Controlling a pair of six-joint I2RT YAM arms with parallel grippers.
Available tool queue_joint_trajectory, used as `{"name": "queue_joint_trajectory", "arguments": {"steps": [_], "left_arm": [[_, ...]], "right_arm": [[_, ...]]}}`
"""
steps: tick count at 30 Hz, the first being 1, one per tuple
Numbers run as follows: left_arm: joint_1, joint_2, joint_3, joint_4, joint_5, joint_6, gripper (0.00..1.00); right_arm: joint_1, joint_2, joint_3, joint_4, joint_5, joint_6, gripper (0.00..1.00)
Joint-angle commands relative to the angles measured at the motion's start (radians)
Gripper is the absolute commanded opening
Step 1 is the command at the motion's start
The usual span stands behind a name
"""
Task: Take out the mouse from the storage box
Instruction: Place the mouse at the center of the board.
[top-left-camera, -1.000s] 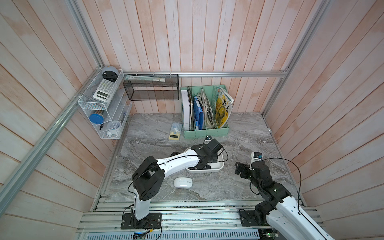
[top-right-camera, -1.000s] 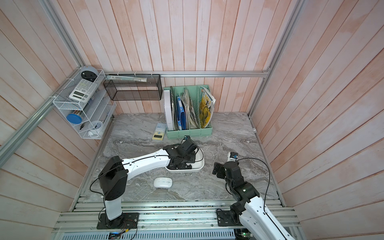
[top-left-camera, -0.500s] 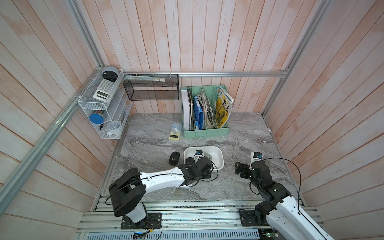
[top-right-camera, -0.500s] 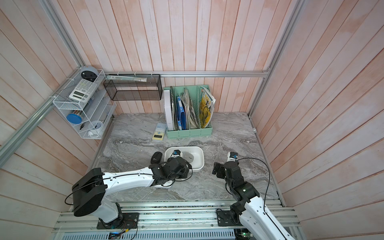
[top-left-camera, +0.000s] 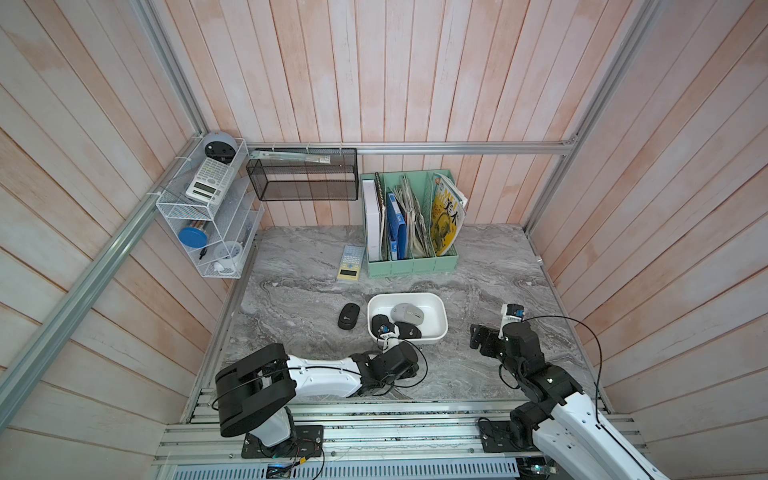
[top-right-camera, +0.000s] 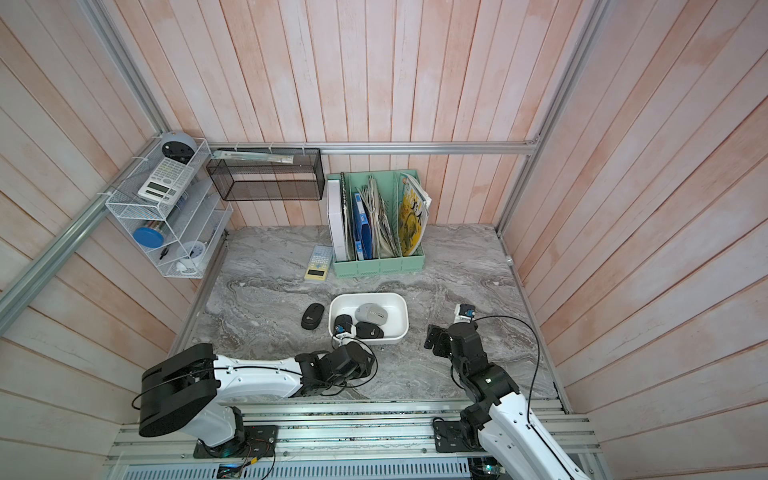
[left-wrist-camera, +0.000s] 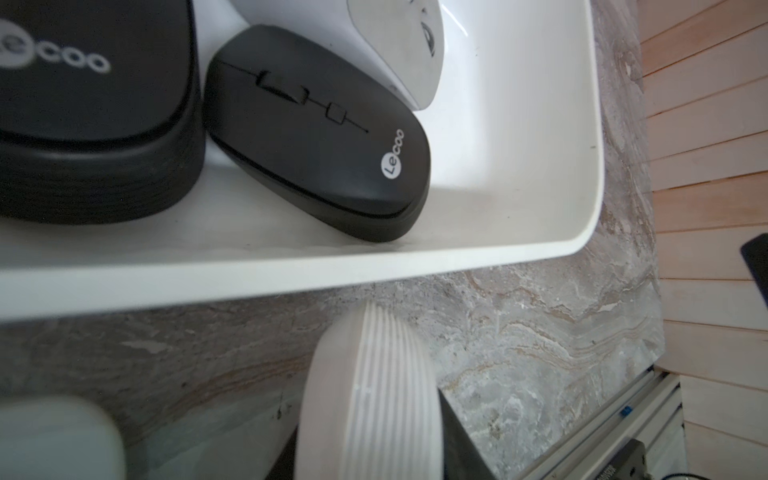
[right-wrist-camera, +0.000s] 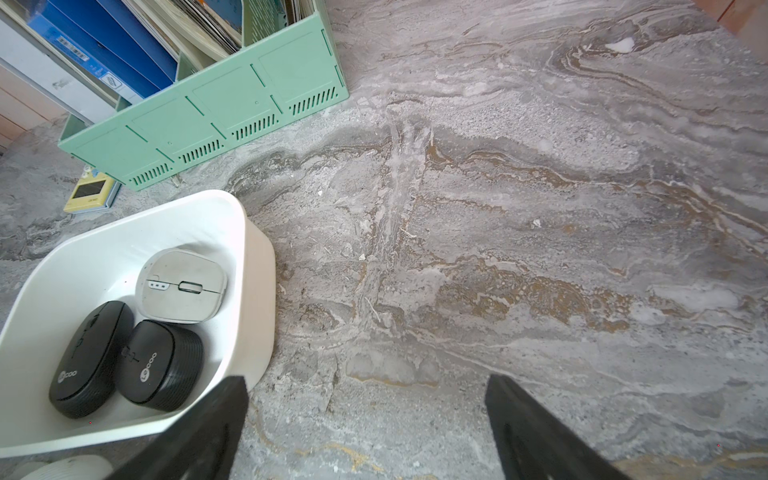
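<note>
- The marble counter (top-left-camera: 478, 270) carries everything, and the mint green file organiser (top-left-camera: 411, 264) stands at its back.
- The left arm (top-left-camera: 324, 374) lies low along the counter's front edge, with its wrist just before the storage box. The right arm (top-left-camera: 540, 374) stands apart, off to the right.
- The storage box (top-left-camera: 432, 309), a white tub, sits mid-counter in front of the organiser and shows in both top views.
- Right jaws: spread wide over bare counter to the right of the box, with the black fingers (right-wrist-camera: 199, 432) well apart.
- Left jaws: pinching the white ribbed mouse (left-wrist-camera: 365, 395), with one black finger (left-wrist-camera: 457, 440) against its side. The other finger is too blurred to make out.
- That mouse is turned on its edge, outside the box and just beside its front wall. Whether it touches the counter I cannot tell.
- Inside the box lie a grey-white mouse (top-left-camera: 409, 313) and two black mice (top-left-camera: 380, 324), packed close together at its front left.
- A lone black mouse (top-left-camera: 348, 316) lies on the counter just left of the box.
</note>
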Motion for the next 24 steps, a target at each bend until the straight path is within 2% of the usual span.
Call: {"name": "queue_joint_trajectory", "arguments": {"steps": [1,10,16,24], "left_arm": [[-0.009,0.022,-0.024,0.085,-0.023,-0.035,0.3],[-0.017,0.072,-0.031,0.131,-0.006,-0.057,0.31],[-0.02,0.076,-0.029,0.117,-0.017,-0.068,0.46],[-0.02,0.048,-0.028,0.057,-0.06,-0.078,0.61]], "right_arm": [[-0.004,-0.002,-0.014,0.008,-0.006,-0.009,0.97],[-0.003,-0.002,-0.013,0.009,-0.005,-0.009,0.96],[-0.004,-0.002,-0.014,0.009,-0.005,-0.009,0.96],[-0.005,0.002,-0.014,0.01,-0.008,-0.009,0.96]]}}
